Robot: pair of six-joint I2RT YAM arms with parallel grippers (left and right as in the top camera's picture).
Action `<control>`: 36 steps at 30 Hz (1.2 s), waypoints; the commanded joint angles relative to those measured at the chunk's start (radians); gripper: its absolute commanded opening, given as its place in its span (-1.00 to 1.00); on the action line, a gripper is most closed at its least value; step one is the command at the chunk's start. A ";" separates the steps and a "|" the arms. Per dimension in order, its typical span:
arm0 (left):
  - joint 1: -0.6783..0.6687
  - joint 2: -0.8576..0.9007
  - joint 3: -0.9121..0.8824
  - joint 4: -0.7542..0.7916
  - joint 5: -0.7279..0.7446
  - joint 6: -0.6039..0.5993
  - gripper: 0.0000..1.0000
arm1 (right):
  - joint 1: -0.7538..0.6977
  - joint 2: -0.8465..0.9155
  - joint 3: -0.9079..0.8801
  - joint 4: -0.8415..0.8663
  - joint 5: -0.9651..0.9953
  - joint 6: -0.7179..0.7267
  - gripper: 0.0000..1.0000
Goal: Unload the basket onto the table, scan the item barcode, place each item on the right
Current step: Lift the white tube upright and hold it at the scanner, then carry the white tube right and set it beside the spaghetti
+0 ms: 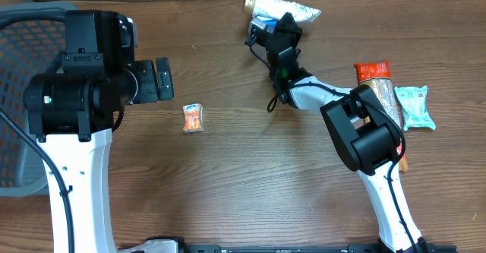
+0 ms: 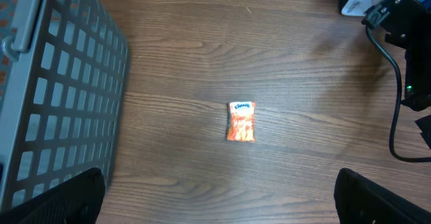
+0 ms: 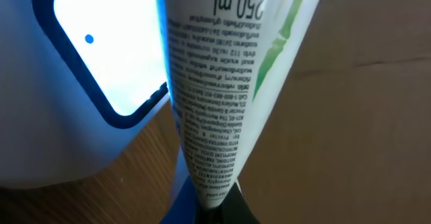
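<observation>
Spanning the overhead view, a wooden table (image 1: 228,185) carries a grey basket (image 1: 23,71) at the left edge. At top centre the right gripper (image 1: 282,26) clamps a white tube (image 3: 222,83) by the middle of its body, close against the lit scanner (image 3: 101,56), probably to present its code. The left gripper (image 1: 163,80) hangs released above a small orange packet (image 1: 193,118) at centre. No barcode shows on the tube, and the frame edges cut off the scanner.

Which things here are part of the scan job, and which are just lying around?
In the job: tube, held in the right gripper; scanner.
Lying about: small orange packet; grey basket; orange-red pack; teal packet.
</observation>
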 commanded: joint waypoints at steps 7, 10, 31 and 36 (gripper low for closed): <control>0.008 0.000 0.001 0.003 -0.005 -0.003 1.00 | -0.005 -0.032 0.024 0.046 0.052 -0.003 -0.93; 0.008 0.000 0.001 0.003 -0.005 -0.003 1.00 | 0.001 -0.039 0.024 0.113 0.091 -0.003 -0.93; 0.008 0.000 0.001 0.003 -0.005 -0.003 1.00 | 0.114 -0.597 0.024 -1.009 -0.122 0.847 -0.93; 0.008 0.000 0.001 0.004 -0.005 -0.003 1.00 | 0.043 -0.712 0.024 -1.399 -0.600 1.176 -0.93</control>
